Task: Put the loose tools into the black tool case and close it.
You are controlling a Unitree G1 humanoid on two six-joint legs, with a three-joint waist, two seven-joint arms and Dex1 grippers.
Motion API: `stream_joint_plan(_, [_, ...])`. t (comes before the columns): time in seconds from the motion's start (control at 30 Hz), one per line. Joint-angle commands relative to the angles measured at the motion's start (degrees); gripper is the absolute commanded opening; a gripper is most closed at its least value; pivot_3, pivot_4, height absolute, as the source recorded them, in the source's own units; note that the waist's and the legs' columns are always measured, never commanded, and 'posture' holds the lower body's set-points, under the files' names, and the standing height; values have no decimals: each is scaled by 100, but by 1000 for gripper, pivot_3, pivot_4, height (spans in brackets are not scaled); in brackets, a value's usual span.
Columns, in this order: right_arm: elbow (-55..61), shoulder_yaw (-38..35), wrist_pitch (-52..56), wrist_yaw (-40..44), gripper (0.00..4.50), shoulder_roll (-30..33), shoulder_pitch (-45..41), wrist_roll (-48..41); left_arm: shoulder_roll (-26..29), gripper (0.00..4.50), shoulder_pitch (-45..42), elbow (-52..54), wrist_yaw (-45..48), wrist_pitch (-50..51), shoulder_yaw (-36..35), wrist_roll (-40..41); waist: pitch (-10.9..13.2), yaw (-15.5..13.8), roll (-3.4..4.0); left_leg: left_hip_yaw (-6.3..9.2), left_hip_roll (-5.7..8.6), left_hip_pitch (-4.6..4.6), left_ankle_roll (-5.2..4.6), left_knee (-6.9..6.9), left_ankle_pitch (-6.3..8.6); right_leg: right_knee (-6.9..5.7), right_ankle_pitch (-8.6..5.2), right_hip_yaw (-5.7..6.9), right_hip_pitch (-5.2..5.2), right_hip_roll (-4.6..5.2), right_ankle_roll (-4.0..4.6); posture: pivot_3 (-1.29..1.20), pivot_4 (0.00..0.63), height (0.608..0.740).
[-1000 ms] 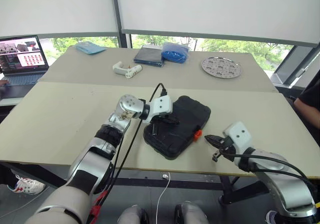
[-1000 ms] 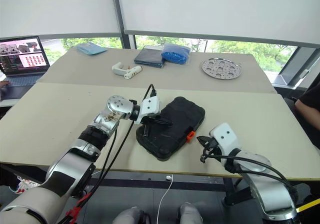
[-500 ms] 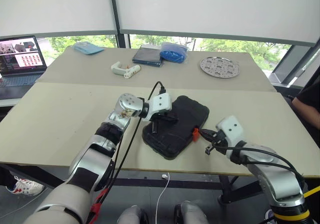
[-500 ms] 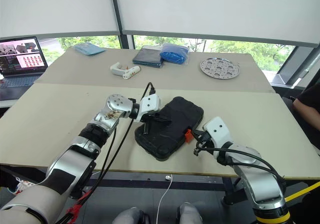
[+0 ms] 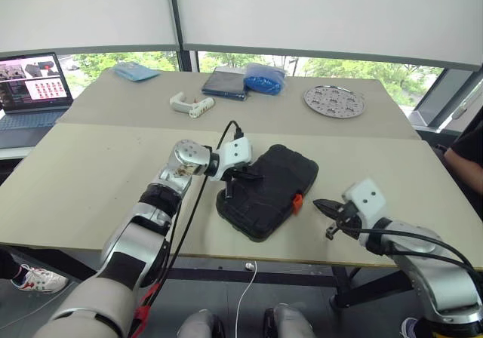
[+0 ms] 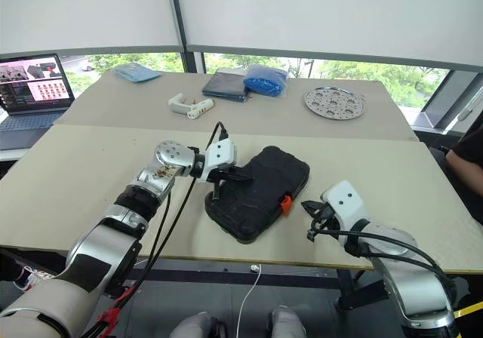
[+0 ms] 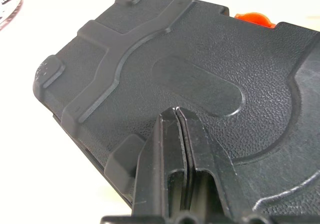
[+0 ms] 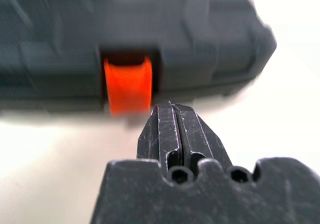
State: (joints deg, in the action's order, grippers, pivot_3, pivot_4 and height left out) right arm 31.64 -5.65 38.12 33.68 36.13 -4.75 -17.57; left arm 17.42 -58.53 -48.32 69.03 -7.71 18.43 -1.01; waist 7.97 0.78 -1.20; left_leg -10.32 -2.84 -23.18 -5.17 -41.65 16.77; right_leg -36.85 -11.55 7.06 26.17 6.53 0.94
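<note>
The table [image 5: 90, 172] carries the black tool case [image 5: 272, 191] near its front edge, lying flat with the lid down. No loose tools lie on the surface around it, so the packing stage appears complete. The white pistol-shaped tool [image 5: 190, 104], a dark flat pouch [image 5: 225, 83], a blue bag [image 5: 264, 79] and a perforated metal plate [image 5: 334, 101] sit well apart at the far side and are no part of the job.

What is left, by my judgement, is the orange latch [image 5: 297, 201] on the case's front edge. In the right wrist view it shows against the case wall, but the view is too soft to say whether it is snapped home.

The left gripper [image 5: 238, 181] rests on the lid with its fingers pressed together, holding nothing. The right gripper [image 5: 326, 211] is likewise clenched and empty, standing just off the latch side of the case without touching it.

Compared with half a second ago, the right gripper has backed away from the latch, where its tip then stood close against it, and now sits about where it was a second ago. The left gripper has kept its place on the lid, and the case has not shifted.
</note>
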Motion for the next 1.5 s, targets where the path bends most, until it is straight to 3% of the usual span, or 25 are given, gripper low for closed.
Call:
stream_joint_plan(0.03, [178,14,56,-14,0,-68,-274,-193,42,73,252,-303,9,67,211,-366,0,-2,0,1,0,0,0,0,0,1,0,1,0,0,0,0,150,718])
stream_joint_plan(0.33, [-200,643,145,-7,0,74,-551,155,26,73,211,-271,33,67,216,-366,-1,-10,1,3,2,-3,-1,2,0,5,0,3,0,2,1,0,150,718])
stream_joint_plan(0.77, [26,466,391,84,0,474,4,83,48,73,227,-290,36,13,224,-382,-2,-4,0,5,1,-4,-1,4,1,8,0,3,0,5,0,0,150,718])
stream_joint_plan(1.13, [-64,434,366,-75,0,327,183,109,14,73,153,-347,44,-11,227,-390,-2,-10,-1,7,1,-5,-1,5,1,10,-1,5,0,4,0,0,150,718])
stream_joint_plan(1.5, [-355,575,197,-240,0,-259,-390,118,0,73,181,-422,-14,-728,568,-876,-3,-3,1,7,2,-5,-1,7,1,12,-1,5,0,6,0,0,150,718])
